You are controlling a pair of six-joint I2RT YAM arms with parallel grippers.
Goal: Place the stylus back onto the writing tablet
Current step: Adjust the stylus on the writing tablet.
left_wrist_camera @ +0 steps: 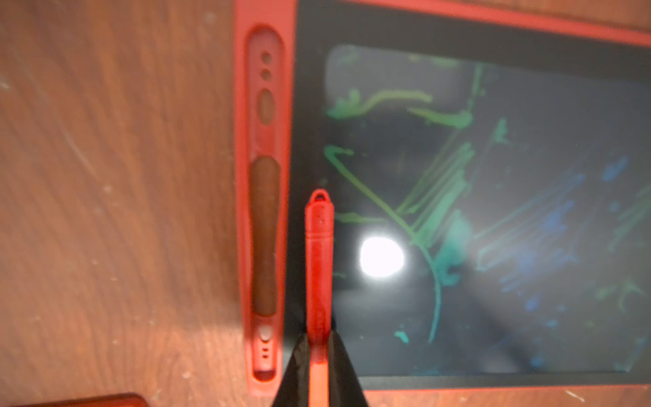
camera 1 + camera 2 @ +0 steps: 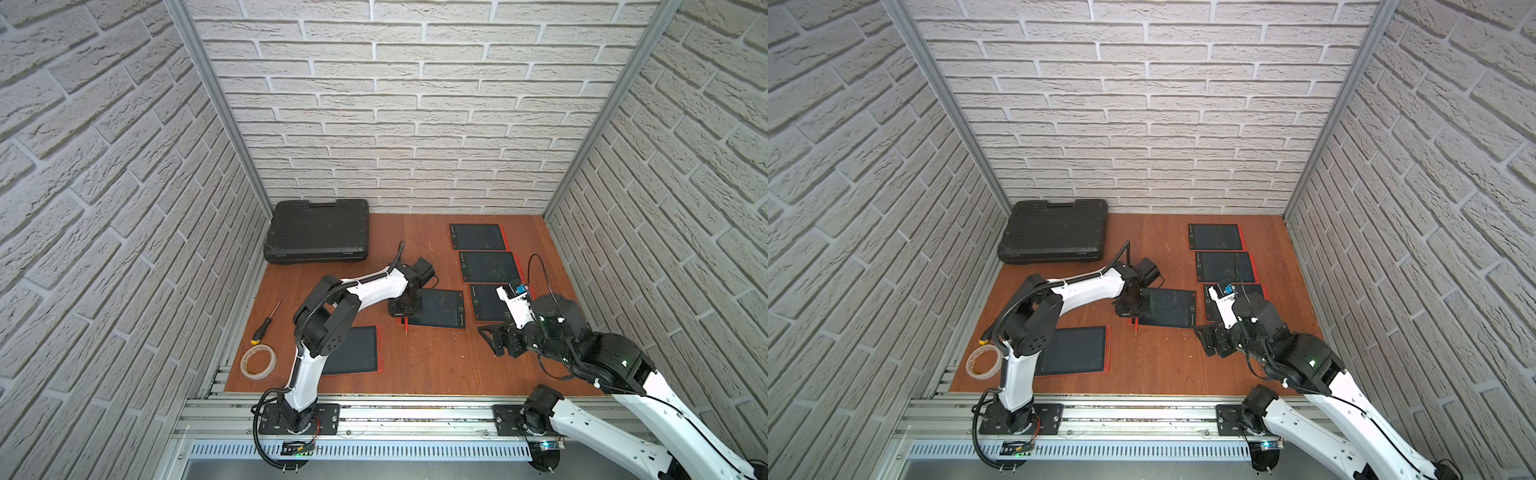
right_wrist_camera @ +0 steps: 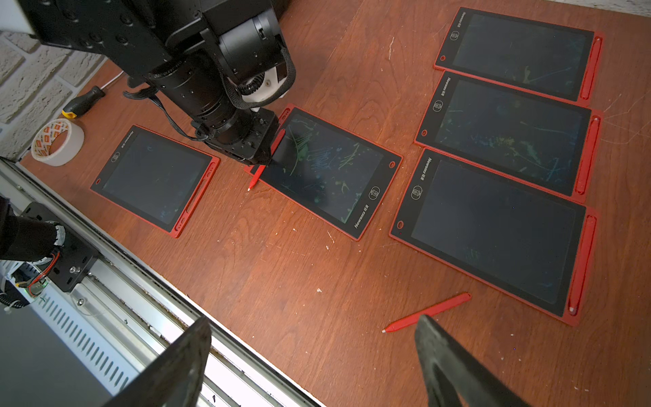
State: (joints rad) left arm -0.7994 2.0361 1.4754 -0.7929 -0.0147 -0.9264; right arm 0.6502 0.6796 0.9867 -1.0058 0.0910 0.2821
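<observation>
We see the left end effector [image 2: 405,312] clamped on the red stylus [image 1: 318,253], its jaws pressed to both sides. The stylus lies over the dark border of the writing tablet [image 1: 528,158] in the middle of the worktop [image 2: 432,361]. It runs parallel to the empty slot [image 1: 264,211] and just beside it, on the tablet's side facing the worktop's left edge. We cannot tell whether it touches the tablet. The right end effector [image 3: 313,319] hangs toward the front right corner, jaws wide apart. A second stylus [image 3: 428,312] lies on the worktop near it.
</observation>
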